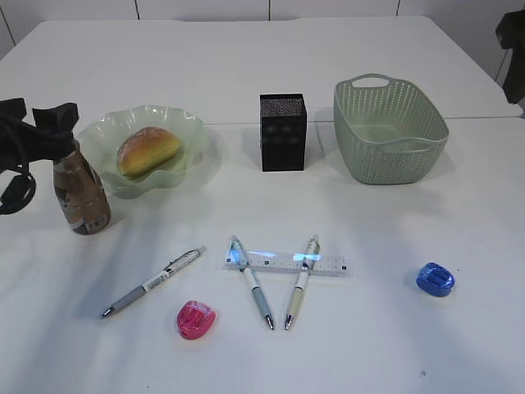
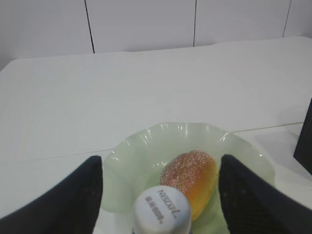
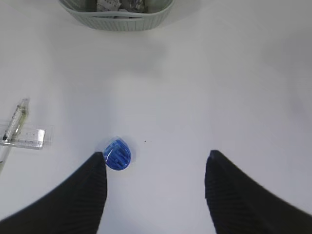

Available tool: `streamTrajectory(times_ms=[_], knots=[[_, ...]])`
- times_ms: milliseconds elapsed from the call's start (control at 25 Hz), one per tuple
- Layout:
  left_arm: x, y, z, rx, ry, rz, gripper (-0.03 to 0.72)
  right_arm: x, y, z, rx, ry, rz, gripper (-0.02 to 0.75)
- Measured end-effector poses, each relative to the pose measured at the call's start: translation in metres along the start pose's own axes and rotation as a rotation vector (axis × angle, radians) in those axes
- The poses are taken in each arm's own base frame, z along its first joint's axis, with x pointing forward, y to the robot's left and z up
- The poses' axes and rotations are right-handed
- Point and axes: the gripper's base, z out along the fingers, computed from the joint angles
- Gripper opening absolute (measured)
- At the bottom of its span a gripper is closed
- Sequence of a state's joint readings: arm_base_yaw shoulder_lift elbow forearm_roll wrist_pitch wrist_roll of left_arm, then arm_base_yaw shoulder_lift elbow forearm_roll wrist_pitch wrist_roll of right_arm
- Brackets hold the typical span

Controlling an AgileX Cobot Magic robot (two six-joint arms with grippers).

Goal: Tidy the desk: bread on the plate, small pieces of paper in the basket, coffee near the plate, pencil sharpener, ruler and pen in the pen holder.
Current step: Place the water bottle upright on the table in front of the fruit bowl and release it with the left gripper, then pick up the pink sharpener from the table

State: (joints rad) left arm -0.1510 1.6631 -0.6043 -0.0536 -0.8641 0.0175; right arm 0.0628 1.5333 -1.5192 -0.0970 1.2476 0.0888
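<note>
Brown coffee [image 1: 80,197] stands at the tabletop's [image 1: 246,74] left, just beside the plate [image 1: 189,135] holding the bread [image 1: 148,150] — the left end effector [image 2: 161,192] straddles its cap, jaws spread wide and clear of it. Rightward: pen holder [image 1: 283,133], then basket [image 1: 390,156] with paper pieces [image 3: 119,5] inside. Nearer lie pens, a pink sharpener [image 1: 195,319], the ruler [image 1: 287,263] across two pens, and a blue sharpener [image 1: 435,279] — below the open, empty right end effector [image 3: 155,170].
</note>
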Motion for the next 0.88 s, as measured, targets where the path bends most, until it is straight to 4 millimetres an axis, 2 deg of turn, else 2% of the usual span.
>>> streamTrajectory(times_ms=[200, 480, 680, 880], knots=[[-0.018, -0.002, -0.012, 0.025, 0.024, 0.023, 0.525, 0.0, -0.001, 0.0, 0.006, -0.001, 0.005, 0.499], [-0.06, -0.002, -0.044, 0.033, 0.007, 0.068, 0.525, 0.0, 0.0, -0.001, -0.004, -0.003, 0.034, 0.499], [-0.088, -0.002, -0.069, 0.04, 0.102, 0.073, 0.525, 0.003, 0.004, -0.01, -0.054, -0.019, 0.053, 0.499], [-0.106, -0.002, -0.089, 0.047, 0.266, 0.076, 0.525, 0.005, 0.007, -0.016, -0.095, -0.032, 0.069, 0.499]])
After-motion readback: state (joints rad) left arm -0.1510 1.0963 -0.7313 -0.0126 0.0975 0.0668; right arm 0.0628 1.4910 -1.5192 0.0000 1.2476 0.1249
